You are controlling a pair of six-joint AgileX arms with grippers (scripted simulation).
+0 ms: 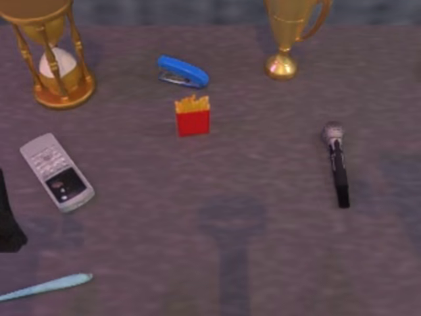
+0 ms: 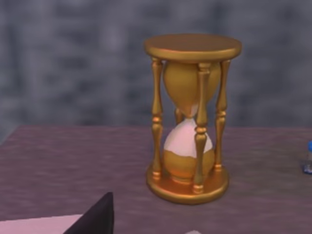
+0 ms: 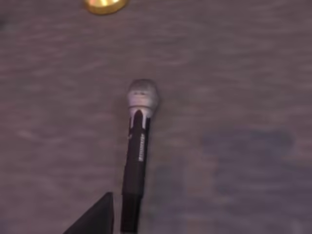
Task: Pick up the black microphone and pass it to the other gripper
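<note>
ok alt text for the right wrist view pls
A black microphone lies flat on a purple-grey table, its silver mesh head pointing toward a gold trophy base at the frame's edge. One dark tip of the right gripper's fingers juts in beside the handle, not touching it.

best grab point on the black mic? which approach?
Take the black microphone mid-handle, from straight above, pincer closing across its width. It lies flat on the table, head toward the trophy; the handle is slim and straight, the head rounder.
</note>
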